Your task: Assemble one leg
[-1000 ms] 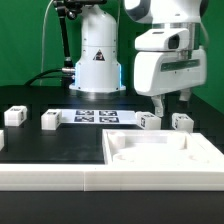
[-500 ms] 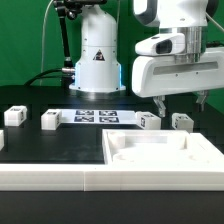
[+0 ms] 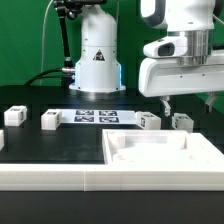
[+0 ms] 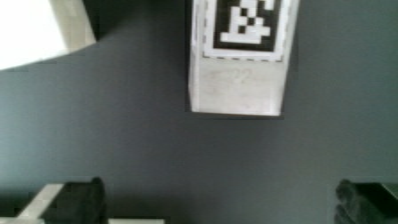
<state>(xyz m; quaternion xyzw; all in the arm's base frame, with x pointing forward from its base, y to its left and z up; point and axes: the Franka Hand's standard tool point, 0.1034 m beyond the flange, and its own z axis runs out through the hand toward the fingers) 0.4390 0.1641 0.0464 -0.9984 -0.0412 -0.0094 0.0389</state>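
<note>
Shows the arm's white two-finger pincer (image 3: 186, 103) parted wide, clamped on nothing, hanging near three o'clock of the exterior view over the black worktop (image 3: 60, 140). Places the task's thing, a small white stubby rectangular leg with a black-and-white marker tag (image 3: 182, 121), at six o'clock from the pincer, just beneath the gap between the fingertips (image 3: 164, 107) and apart from both. Puts a neighbouring leg of the same make (image 3: 149, 122) at nine o'clock from the first, near it but not touching. Puts a third leg (image 3: 49, 121) and a fourth leg (image 3: 14, 116) well apart toward nine o'clock of the scene. Sets the large flat white square panel with recessed corners (image 3: 160, 155) at six o'clock, in front of both near blocks. Reads from the wrist view a tagged white leg (image 4: 240, 62), most likely the same one, though cannot tell for certain. Finds it lying on the worktop, not between the dark fingertips (image 4: 71, 200) but ahead of them, tag end farther away, long axis square to the line joining the two tips. Judges a pinch across the narrow width to be on offer, given first an advance of the pincer (image 4: 217, 203) along that long axis and then a drop. Expects no need for a wrist turn. Warns of the neighbouring leg, close enough to be nudged by the outer finger.
</note>
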